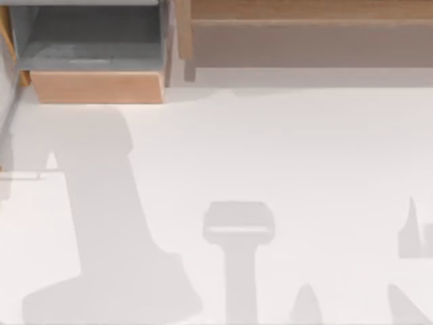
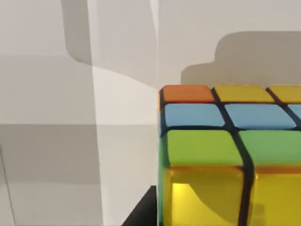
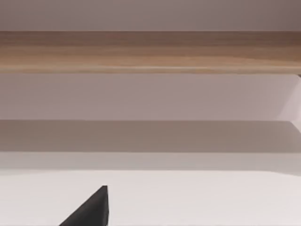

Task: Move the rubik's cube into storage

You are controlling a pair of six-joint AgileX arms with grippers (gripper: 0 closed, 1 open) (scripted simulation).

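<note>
Drawer [image 1: 98,87] at table's [image 1: 270,149] far left stands open, grey floor bare. Shelf [image 1: 304,34] lies to its right. Left wrist view: cube [image 2: 225,155] sits right up against the camera, beside a dark finger tip [image 2: 143,214]; grip state unclear. Right finger [image 3: 91,209] faces the shelf.

Rubik's cube [image 2: 221,155]: orange, yellow, blue, green tiles, dark gridlines. Storage [image 1: 95,84]: grey inside, light wood front.

Rubik's cube [image 2: 225,155] cut off by my left wrist view's edges, storage [image 1: 95,64] and long wooden shelf unit [image 1: 304,34] cropped at the top view's upper edge, my dark finger tips [image 3: 91,209] barely entering, grip state indeterminable.
</note>
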